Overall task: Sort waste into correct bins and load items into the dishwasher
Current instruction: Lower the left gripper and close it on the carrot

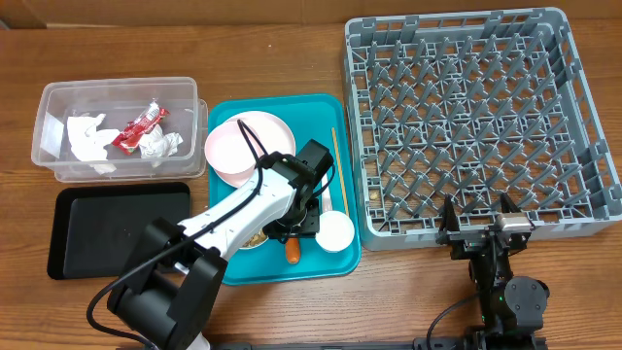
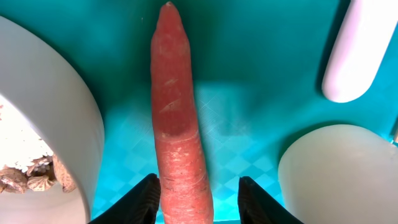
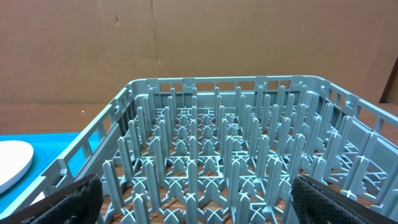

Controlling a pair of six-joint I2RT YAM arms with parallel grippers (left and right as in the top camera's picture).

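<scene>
Left arm reaches down over the teal tray (image 1: 277, 99) at frame centre in the overhead view. Left gripper (image 2: 201, 199) is spread, with its fingers to either side of the thick end of the carrot (image 2: 177, 112). The left finger sits at the carrot's edge; the right finger shows a strip of teal between itself and the carrot. The carrot is not clamped.

The carrot lies flat on the tray floor near the tray's lower edge, tip pointing to the top of the wrist frame. It lies between two white vessels:
- left of frame: a white bowl (image 2: 68, 106) holding rice and beige bits (image 2: 34, 171)
- lower right: a white cup (image 2: 339, 174)

A rounded white piece (image 2: 348, 50) lies at the upper right; it may be the fork handle, but too little shows to be sure.

Also on the tray:
- a pink plate (image 1: 238, 146) in its upper-left part
- a thin chopstick (image 1: 336, 165) along its right side

Clear tub (image 1: 47, 146), upper left, holds crumpled napkins (image 1: 87, 136) and a red wrapper (image 1: 138, 126). The black tray (image 1: 117, 228) sits just below the tub.

The grey dish rack (image 1: 476, 126) fills the upper right. Right gripper (image 1: 483, 222) sits just below the rack's lower edge, fingers wide apart and holding nothing.
</scene>
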